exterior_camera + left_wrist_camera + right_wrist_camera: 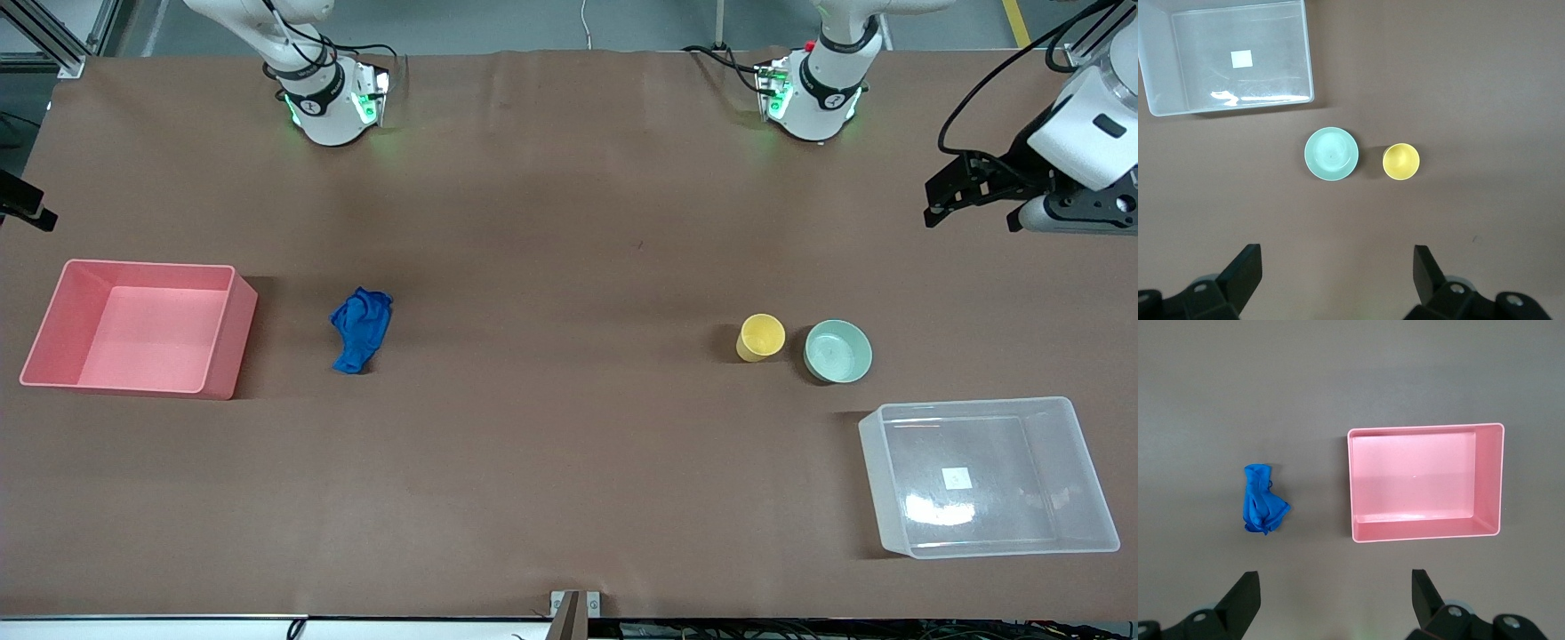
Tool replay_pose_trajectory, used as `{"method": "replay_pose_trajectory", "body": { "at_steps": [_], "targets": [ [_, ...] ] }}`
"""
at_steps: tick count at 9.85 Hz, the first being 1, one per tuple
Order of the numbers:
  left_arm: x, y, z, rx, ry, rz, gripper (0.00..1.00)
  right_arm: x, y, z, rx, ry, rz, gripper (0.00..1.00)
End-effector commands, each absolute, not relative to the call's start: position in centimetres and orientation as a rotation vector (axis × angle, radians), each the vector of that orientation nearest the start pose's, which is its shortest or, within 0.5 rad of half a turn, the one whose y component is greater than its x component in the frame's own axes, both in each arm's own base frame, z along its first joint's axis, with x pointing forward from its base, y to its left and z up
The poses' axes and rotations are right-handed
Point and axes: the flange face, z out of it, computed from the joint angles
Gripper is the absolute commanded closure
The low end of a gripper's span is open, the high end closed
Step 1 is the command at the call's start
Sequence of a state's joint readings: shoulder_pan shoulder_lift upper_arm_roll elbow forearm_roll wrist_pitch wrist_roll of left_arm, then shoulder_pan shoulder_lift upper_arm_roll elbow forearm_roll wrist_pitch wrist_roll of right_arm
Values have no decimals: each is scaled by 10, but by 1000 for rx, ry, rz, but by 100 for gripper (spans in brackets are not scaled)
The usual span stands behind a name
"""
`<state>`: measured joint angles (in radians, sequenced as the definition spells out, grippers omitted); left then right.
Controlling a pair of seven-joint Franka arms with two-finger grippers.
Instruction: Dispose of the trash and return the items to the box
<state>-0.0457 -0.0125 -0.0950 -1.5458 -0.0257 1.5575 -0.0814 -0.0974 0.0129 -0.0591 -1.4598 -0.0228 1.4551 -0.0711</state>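
We are seeing both grippers' fingers spread wide and empty: left gripper over table near the yellow cup and mint bowl, right gripper over table near the blue cloth wad. We are advising a centred, vertical pinch on the wad, then the pink bin beside it. The clear box is sitting nearer the camera than the bowl, on brown table covering.

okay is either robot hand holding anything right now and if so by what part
Nothing is held. The left hand hangs open above the table, with the yellow cup and green bowl untouched. The right hand is open too; the blue cloth lies free.
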Motion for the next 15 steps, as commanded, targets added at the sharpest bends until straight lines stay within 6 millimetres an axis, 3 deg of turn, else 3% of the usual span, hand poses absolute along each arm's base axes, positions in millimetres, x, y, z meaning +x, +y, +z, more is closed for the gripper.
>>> {"method": "replay_pose_trajectory", "body": {
  "at_steps": [1,2,3,5,6,7,8,9,10,13,15],
  "targets": [
    [565,-66,609,-3154,79,-18,1,538,-90,661,-3164,131,39,0],
    [580,-51,591,-3160,37,-18,2,538,-90,661,-3164,134,39,0],
    [595,-48,563,-3164,33,4,2,538,-90,661,-3164,134,39,0],
    [622,-40,490,-3170,8,33,2,539,-87,660,-3164,131,44,0],
    [629,-32,446,-3172,-16,23,2,540,-77,657,-3161,119,64,0],
    [633,-25,404,-3177,-24,-6,2,547,-50,640,-3162,72,99,0],
    [637,-22,367,-3176,-15,-27,2,556,-20,605,-3165,90,126,0],
    [637,-21,334,-3169,-7,-33,2,563,24,559,-3179,97,132,0],
    [632,-21,307,-3162,8,-36,2,569,53,504,-3186,71,143,0],
    [607,-24,240,-3170,9,-48,2,577,109,349,-3205,-8,121,0],
    [596,-24,205,-3164,32,-30,4,560,114,277,-3231,-71,103,0]
  ]
}}
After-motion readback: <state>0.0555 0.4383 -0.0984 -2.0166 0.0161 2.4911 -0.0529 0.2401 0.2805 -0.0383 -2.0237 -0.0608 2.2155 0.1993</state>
